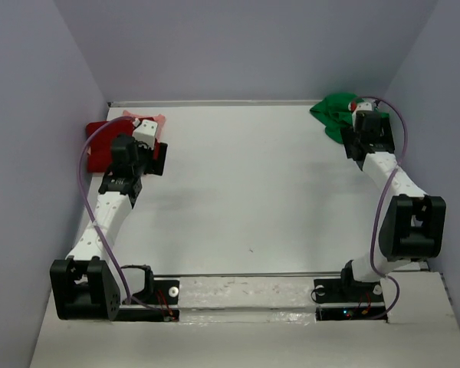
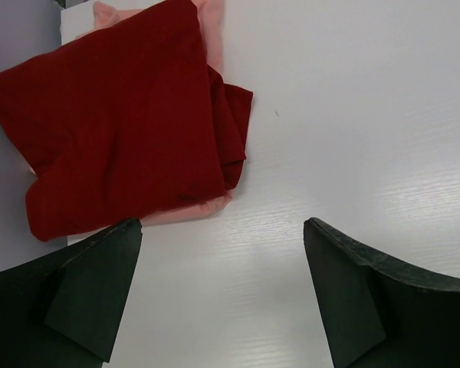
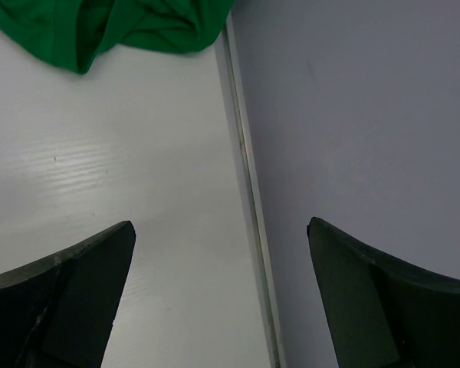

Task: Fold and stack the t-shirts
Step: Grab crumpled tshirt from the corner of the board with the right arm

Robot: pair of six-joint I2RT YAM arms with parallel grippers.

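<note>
The dark red t-shirt [image 1: 100, 146] lies folded at the table's back left, on top of the pale salmon-pink t-shirt [image 1: 158, 120], of which only edges show. In the left wrist view the red shirt [image 2: 123, 115] covers the pink one [image 2: 192, 208]. My left gripper [image 1: 143, 147] [image 2: 222, 226] is open and empty, just beside that pile over bare table. The bright green t-shirt [image 1: 333, 111] [image 3: 123, 23] lies crumpled in the back right corner. My right gripper [image 1: 358, 123] [image 3: 221, 226] is open and empty, next to the green shirt, by the right wall.
The white table [image 1: 253, 176] is enclosed by grey walls at the left, the back and the right [image 3: 368, 115]. The right wall's foot [image 3: 241, 153] runs between my right fingers. The arm bases stand at the near edge.
</note>
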